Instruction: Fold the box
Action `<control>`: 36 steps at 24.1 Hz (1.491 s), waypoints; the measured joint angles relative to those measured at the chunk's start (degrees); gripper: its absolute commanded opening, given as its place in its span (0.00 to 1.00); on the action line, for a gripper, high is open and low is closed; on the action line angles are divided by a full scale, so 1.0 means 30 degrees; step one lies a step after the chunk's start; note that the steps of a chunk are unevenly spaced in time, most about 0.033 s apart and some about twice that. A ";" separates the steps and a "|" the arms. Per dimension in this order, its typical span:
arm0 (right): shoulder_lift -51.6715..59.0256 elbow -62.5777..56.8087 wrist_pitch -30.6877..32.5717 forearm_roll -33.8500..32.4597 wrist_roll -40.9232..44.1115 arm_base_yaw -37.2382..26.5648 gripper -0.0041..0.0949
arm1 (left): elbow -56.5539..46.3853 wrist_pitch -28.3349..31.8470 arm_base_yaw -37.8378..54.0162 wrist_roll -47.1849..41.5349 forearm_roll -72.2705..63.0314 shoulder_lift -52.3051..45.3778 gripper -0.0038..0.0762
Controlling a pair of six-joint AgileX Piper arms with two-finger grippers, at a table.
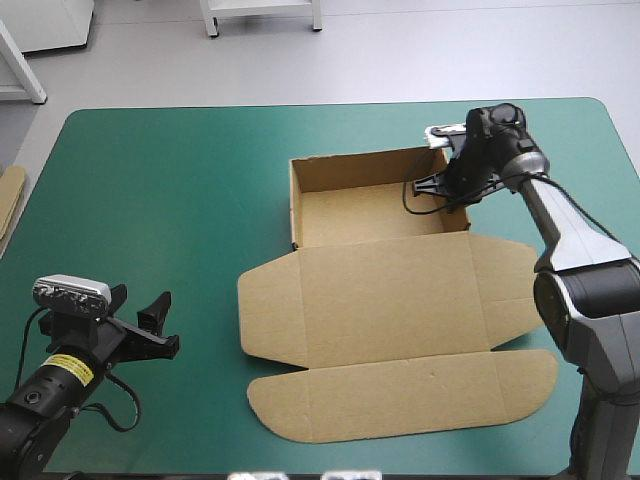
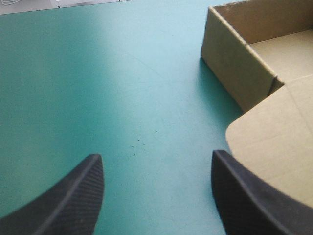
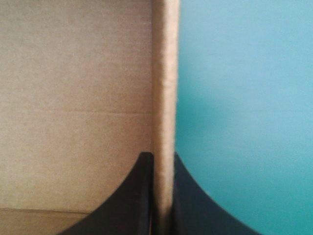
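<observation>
The left gripper (image 1: 140, 305) (image 2: 156, 154) is hanging well above the cover (image 1: 150, 180), left of the box (image 1: 390, 300) (image 2: 274, 137) and well apart from it; its fingers are standing spread, with only bare cover between them; in its wrist view a rounded corner of the box is showing beside one finger. The box is sitting on the cover as an open tray with its lid (image 1: 385, 290) lying flat on the near side; a long rounded flap (image 1: 400, 395) is forming the box's nearest edge, and a shorter flap is lying flat at each end of the lid. Far to the box's left, a strip of board (image 1: 8, 205) is poking in. The tray (image 1: 370, 215) is making up the box's far part, its left and far walls standing upright. The right gripper (image 1: 450, 190) (image 3: 160, 154) is reaching down at the tray's right side; its fingers are pinching the right wall (image 3: 164, 88) all but together, one inside the tray, one outside over the cover.
</observation>
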State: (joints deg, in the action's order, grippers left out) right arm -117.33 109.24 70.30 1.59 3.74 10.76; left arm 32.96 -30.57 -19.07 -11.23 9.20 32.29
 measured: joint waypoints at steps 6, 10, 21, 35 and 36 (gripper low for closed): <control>0.0000 0.0000 0.0067 0.0085 -0.0714 -0.3406 0.03 | 0.0000 0.0000 0.0000 0.0000 0.0015 0.0000 0.62; 0.0000 -0.0022 0.0042 0.0085 -0.0899 -0.5763 0.03 | 0.0000 0.0000 0.0000 0.0000 0.0015 0.0000 0.62; -0.0497 -0.0093 -0.0461 0.0598 -0.1247 -1.2246 0.03 | -0.0006 -0.0007 0.0000 0.0000 0.0097 0.0000 0.62; -0.1248 0.0258 -0.1329 0.0548 -0.1247 -1.5310 0.03 | -0.0006 -0.0348 0.0000 0.0000 0.0097 0.0000 0.58; -0.1255 0.0259 -0.1304 0.0591 -0.1247 -1.5310 0.03 | -0.0006 -0.0368 0.0000 0.0000 0.0097 0.0000 0.57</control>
State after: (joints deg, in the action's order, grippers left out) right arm -121.09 110.01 66.38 3.36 0.00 -35.17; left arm 32.94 -31.68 -19.07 -11.23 9.49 32.29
